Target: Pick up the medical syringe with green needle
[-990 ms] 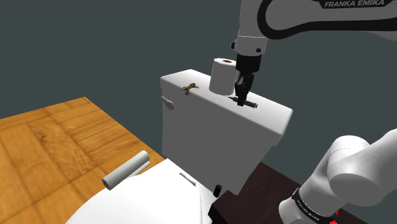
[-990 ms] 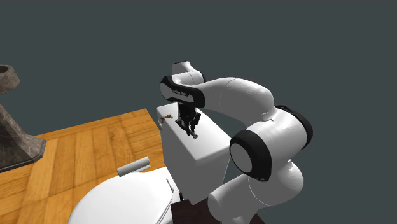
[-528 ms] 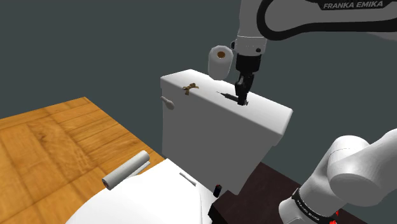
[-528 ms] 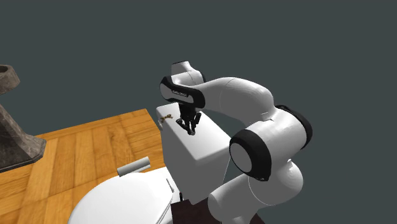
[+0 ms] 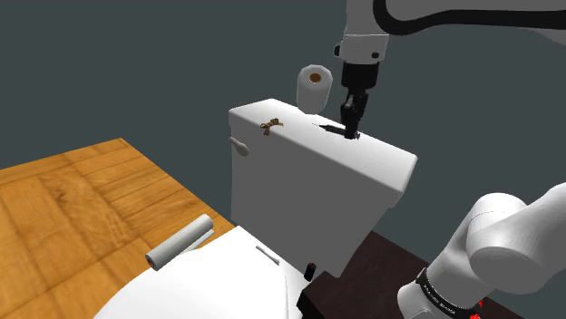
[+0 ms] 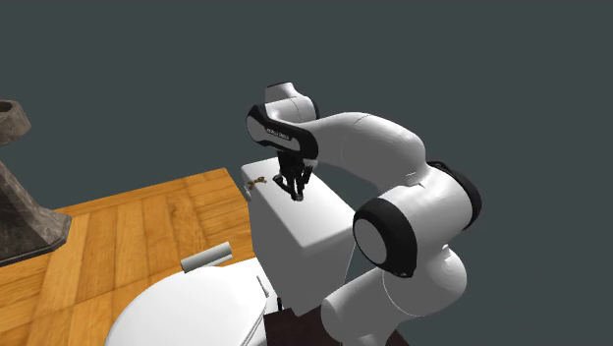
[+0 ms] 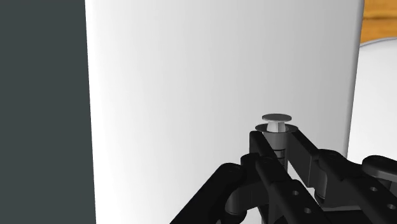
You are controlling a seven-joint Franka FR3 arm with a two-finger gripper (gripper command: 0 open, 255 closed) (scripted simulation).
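Note:
The syringe [image 5: 332,130] is a thin dark stick slanting just above the white toilet tank lid [image 5: 372,161], its tip towards the shoulder view's left. My black gripper [image 5: 351,133] points down and is shut on the syringe's rear end. In the wrist view the two fingers [image 7: 299,151] clasp the barrel, and the grey-white plunger head [image 7: 277,119] sticks out past them over the lid [image 7: 203,89]. From the second exterior view the gripper [image 6: 295,193] hangs over the tank's back part. I cannot make out the needle's colour.
A white paper roll [image 5: 314,84] lies tipped behind the tank's rear edge, close beside the gripper. A small brownish object [image 5: 270,124] sits on the lid's far corner. A grey cylinder [image 5: 180,240] rests by the toilet seat [image 5: 227,272]. Wooden floor [image 5: 73,195] spreads beyond.
The paper roll tipped over from upright. The gripper rose slightly with the syringe, which kept about the same slant as it was lifted off the lid.

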